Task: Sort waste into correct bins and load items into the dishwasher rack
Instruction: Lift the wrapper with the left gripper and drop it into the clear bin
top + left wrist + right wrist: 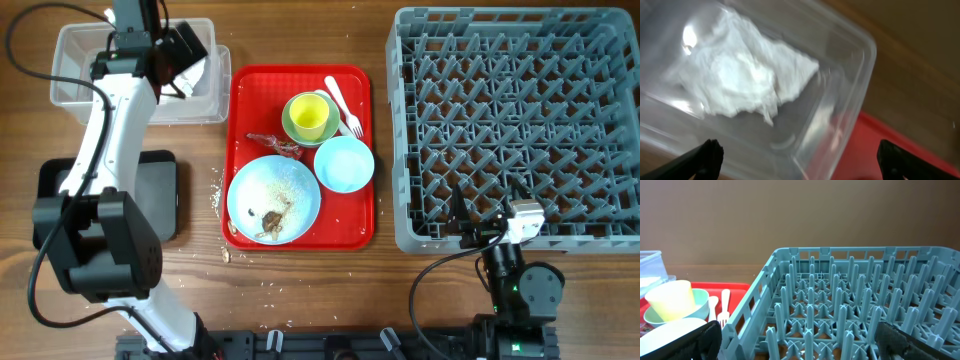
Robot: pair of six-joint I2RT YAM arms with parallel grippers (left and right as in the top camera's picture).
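Observation:
My left gripper (190,62) (800,161) is open and empty above the right end of the clear tub (75,60) (850,80). The crumpled white napkin (737,75) lies inside the tub. On the red tray (300,80) are the light blue plate (290,185) with brown scraps (270,218), the light blue bowl (344,163), the yellow-green cup (308,115) (672,300) standing in the mint-green bowl (292,133) (700,305), the white fork (343,103) (723,307) and the red wrapper (275,143). My right gripper (480,225) (800,340) is open and empty at the front left edge of the grey rack (520,120) (850,305).
The shallow black tray (160,195) lies at the left, partly under the left arm. Whitish crumbs (216,196) are scattered on the wood table left of the red tray. The rack fills the right side.

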